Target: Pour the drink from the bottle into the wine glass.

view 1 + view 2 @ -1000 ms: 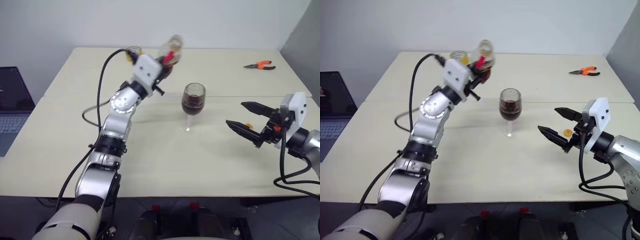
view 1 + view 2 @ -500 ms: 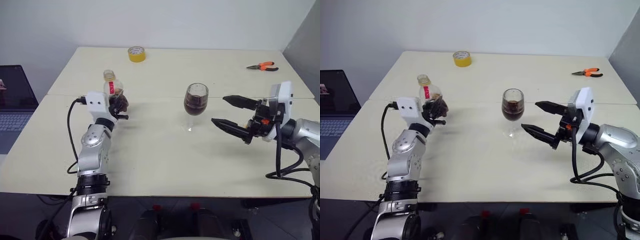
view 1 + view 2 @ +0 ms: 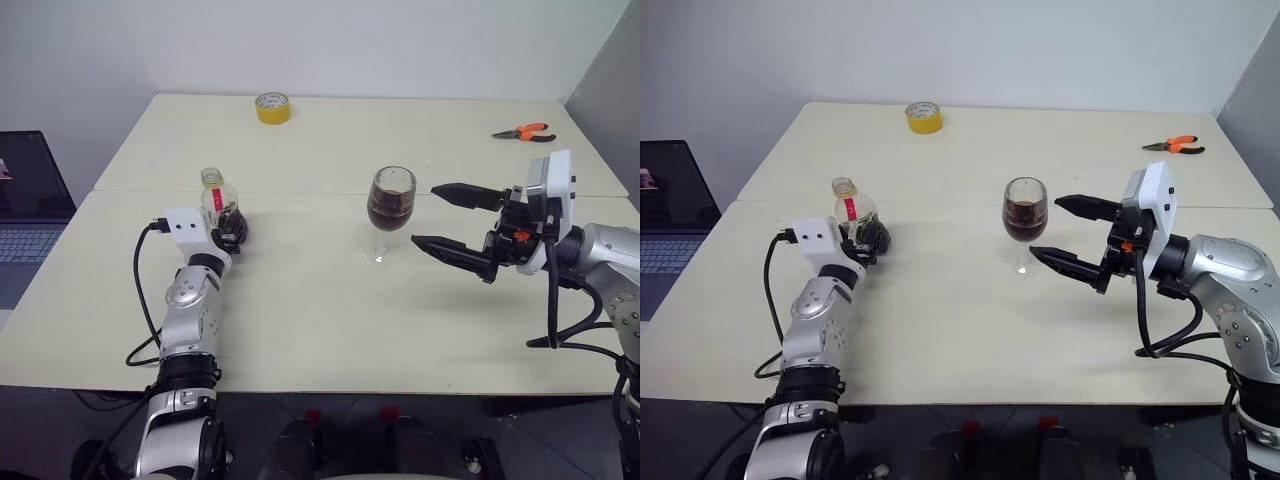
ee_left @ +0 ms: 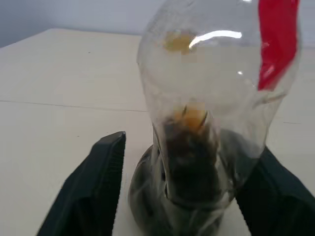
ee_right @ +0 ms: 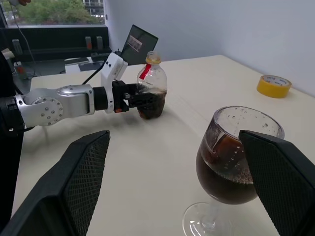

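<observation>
The bottle [image 3: 221, 207] stands upright on the table's left part, with a red label band and a little dark drink [image 4: 189, 162] at its bottom. My left gripper [image 3: 232, 229] is open around its lower body; in the left wrist view a finger [image 4: 96, 189] stands clear of the plastic. The wine glass [image 3: 391, 205] stands mid-table, about half full of dark drink [image 5: 224, 177]. My right gripper [image 3: 425, 215] hangs open just right of the glass, level with its bowl and pointing at it, its fingers [image 5: 78, 182] spread wide.
A yellow tape roll [image 3: 271, 107] lies at the table's far side and orange pliers [image 3: 522, 131] at the far right. A laptop [image 3: 25, 215] sits beyond the table's left edge. A seam crosses the table [image 3: 320, 330] behind the glass.
My left arm swung the tilted bottle away from the glass, down and left, stood it on the table, and its fingers opened. My right gripper moved left towards the glass.
</observation>
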